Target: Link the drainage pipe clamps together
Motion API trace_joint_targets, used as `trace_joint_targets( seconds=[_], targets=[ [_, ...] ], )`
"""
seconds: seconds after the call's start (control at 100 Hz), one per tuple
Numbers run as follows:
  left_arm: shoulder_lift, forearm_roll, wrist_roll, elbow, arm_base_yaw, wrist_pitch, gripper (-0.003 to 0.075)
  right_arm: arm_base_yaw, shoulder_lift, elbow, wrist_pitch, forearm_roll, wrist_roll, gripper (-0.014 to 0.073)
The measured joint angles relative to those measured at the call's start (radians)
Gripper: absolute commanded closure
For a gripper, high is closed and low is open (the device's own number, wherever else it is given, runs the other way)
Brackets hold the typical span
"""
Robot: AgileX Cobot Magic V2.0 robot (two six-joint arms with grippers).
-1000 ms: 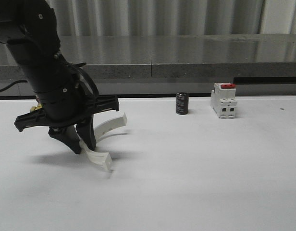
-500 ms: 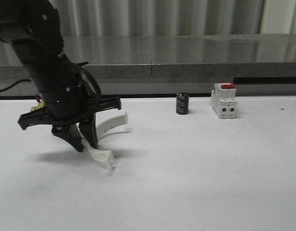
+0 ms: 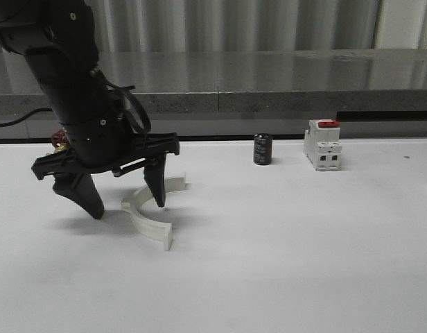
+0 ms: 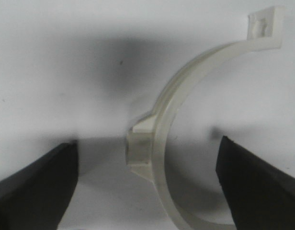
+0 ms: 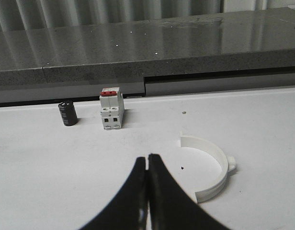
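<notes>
One white drainage pipe clamp half [image 3: 145, 220] lies flat on the white table, its open side facing right. My left gripper [image 3: 128, 208] stands open just above it, one black finger on each side, touching nothing. In the left wrist view the clamp's arc [image 4: 162, 120] and side lug [image 4: 140, 148] lie between the spread fingers [image 4: 262, 187] of the left gripper [image 4: 147, 191]. A second clamp half [image 5: 212, 165] rests on the table to the right of my right gripper [image 5: 147, 158], which is shut on nothing.
A small black cylinder [image 3: 263, 149] and a white block with a red top [image 3: 322, 144] stand at the back of the table, also seen as cylinder [image 5: 67, 113] and block [image 5: 111, 110]. A grey ledge [image 3: 269, 100] runs behind the table.
My left gripper has opened and let go of the clamp half, which now lies flat on the table instead of hanging tilted. The arm shifted slightly right.
</notes>
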Motion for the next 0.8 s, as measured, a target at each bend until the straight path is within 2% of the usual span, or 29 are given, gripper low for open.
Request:
trace_joint_targets(
  seconds=[0.25,0.45,0.8],
  targets=[
    [-0.116,0.007,0.109,0.000,0.029,0.013,0.0122,0.000,0.000,0.000,0.000,0.000,0.000,0.0661],
    [-0.289,0.013,0.236,0.075,0.163,0.011,0.0122,0.000,0.000,0.000,0.000,0.000,0.000,0.0661],
    [-0.728,0.018,0.433,0.347,0.392,-0.033,0.0122,0.000,0.000,0.000,0.000,0.000,0.000,0.0661]
  ],
)
